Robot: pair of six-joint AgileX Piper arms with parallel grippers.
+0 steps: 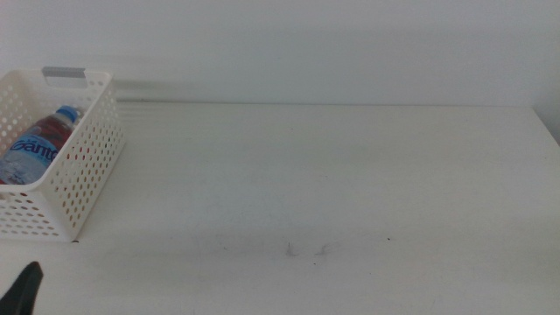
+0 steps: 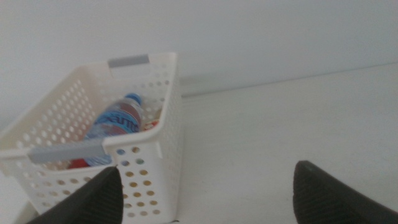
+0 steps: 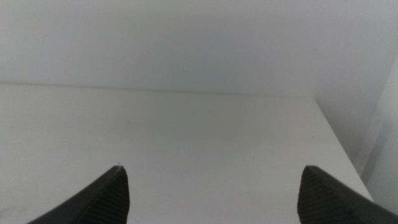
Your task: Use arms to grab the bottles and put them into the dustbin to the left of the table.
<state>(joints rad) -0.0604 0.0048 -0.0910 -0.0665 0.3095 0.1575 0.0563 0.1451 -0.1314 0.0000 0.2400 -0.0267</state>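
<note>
The dustbin [image 1: 87,166] is white perforated plastic with a matt grey strip [image 2: 129,61] on its rim. Inside the dustbin, the water bottle [image 2: 118,121] is clear glossy plastic with a blue label. Beside the dustbin, the table [image 1: 350,175] is smooth, matt white, lightly scuffed.

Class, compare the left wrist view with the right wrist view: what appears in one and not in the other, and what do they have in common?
Only the left wrist view shows the white perforated plastic basket with grey rim strips, the clear water bottle with blue cap and label lying inside it, something red low in the basket beside that bottle, and the open left gripper.

Only the right wrist view shows the open right gripper and the tabletop's far corner.

Both share the plain white tabletop, a pale wall behind, and two dark jaws set wide apart holding nothing.
</note>
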